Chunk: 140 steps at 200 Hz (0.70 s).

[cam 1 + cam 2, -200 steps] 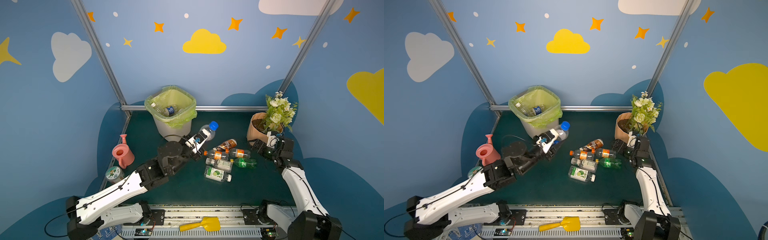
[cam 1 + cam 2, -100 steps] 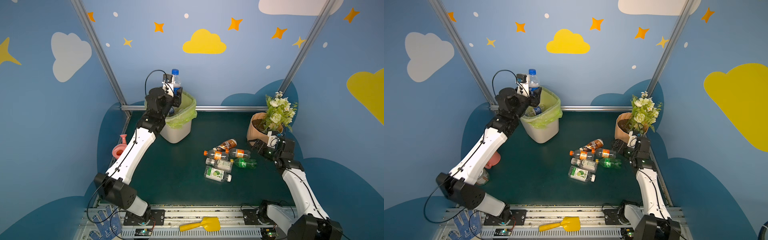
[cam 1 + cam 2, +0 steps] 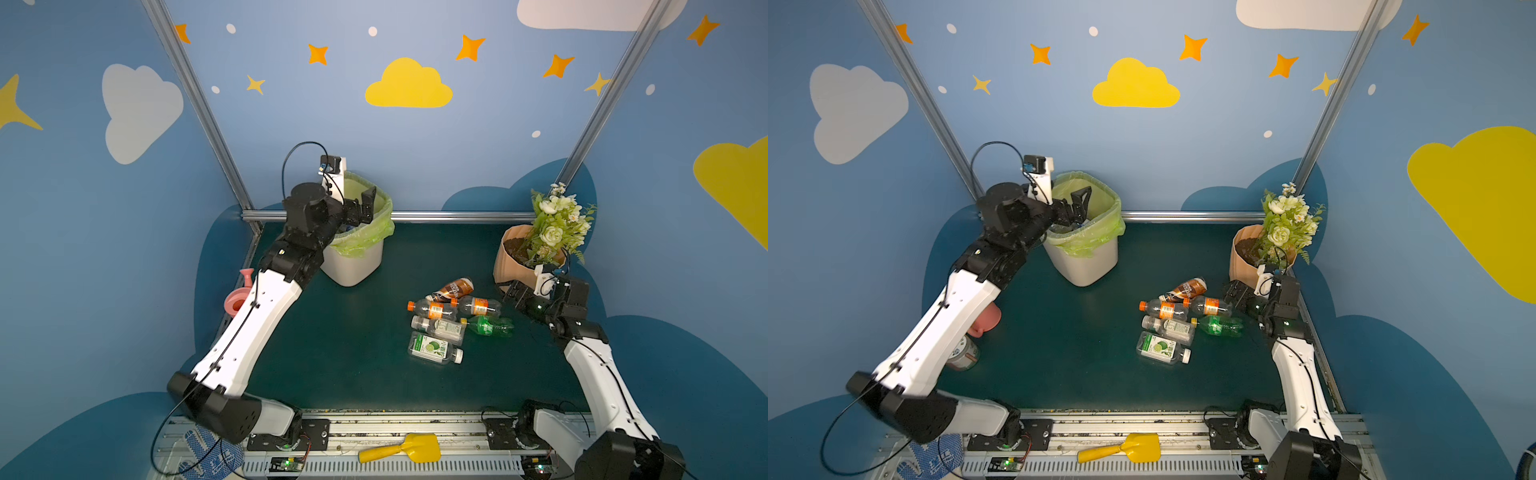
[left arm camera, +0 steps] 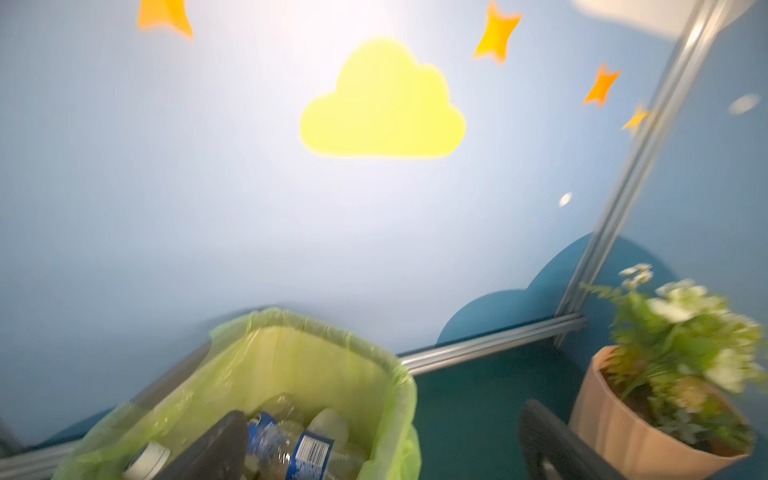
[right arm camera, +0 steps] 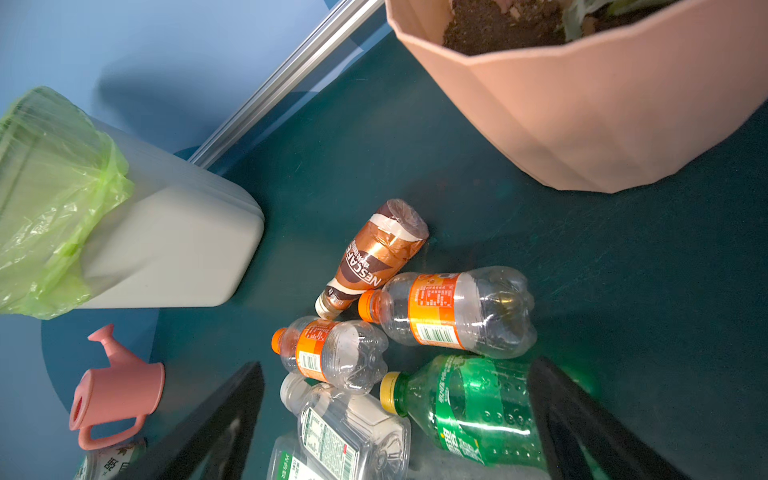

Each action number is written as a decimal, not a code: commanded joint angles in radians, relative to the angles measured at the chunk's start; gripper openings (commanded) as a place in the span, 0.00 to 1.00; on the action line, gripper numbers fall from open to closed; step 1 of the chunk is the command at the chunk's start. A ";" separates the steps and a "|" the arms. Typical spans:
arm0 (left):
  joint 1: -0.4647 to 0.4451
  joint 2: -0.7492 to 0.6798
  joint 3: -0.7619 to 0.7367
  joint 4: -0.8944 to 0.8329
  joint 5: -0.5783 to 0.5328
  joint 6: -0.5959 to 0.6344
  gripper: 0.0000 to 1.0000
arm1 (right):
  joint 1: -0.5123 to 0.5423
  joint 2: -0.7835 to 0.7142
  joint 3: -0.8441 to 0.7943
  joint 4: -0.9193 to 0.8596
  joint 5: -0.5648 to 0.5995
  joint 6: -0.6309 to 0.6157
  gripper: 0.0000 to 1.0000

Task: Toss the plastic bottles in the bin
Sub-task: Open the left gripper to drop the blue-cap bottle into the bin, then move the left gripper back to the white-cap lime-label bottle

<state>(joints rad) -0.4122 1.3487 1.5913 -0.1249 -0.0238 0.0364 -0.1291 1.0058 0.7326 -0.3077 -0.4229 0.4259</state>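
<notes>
The left fingers (image 3: pixel 368 198) hang spread and empty over the bin (image 3: pixel 358 266), which holds several plastic bottles (image 4: pixel 291 449). Six more lie clustered on the surface (image 3: pixel 353 353), about 4 o'clock from the bin in a top view. The right fingers (image 5: pixel 575 419), also spread and empty, are far nearer: the green bottle (image 3: pixel 491 326) lies just at their 7 o'clock, long axis 9 to 3, cap toward 9, so it looks the likely next pick.

Left arm (image 3: pixel 934 345) conceals most of the pink watering can (image 3: pixel 986 322); left gripper (image 3: pixel 1073 212) masks the bin (image 3: pixel 1084 262) interior. Flowers (image 4: pixel 685 332) blurred in the left wrist view; green-labelled clear bottle (image 5: pixel 291 463) cropped by the right wrist frame edge.
</notes>
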 commanded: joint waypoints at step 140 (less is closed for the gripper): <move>-0.275 -0.354 -0.709 0.067 -0.052 -0.041 1.00 | 0.111 0.123 0.054 -0.044 0.114 0.037 0.96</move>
<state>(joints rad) -0.6174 0.9749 0.9066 -0.0204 -0.0944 -0.0544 -0.0231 1.1286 0.7521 -0.3294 -0.3515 0.4484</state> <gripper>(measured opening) 0.998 0.961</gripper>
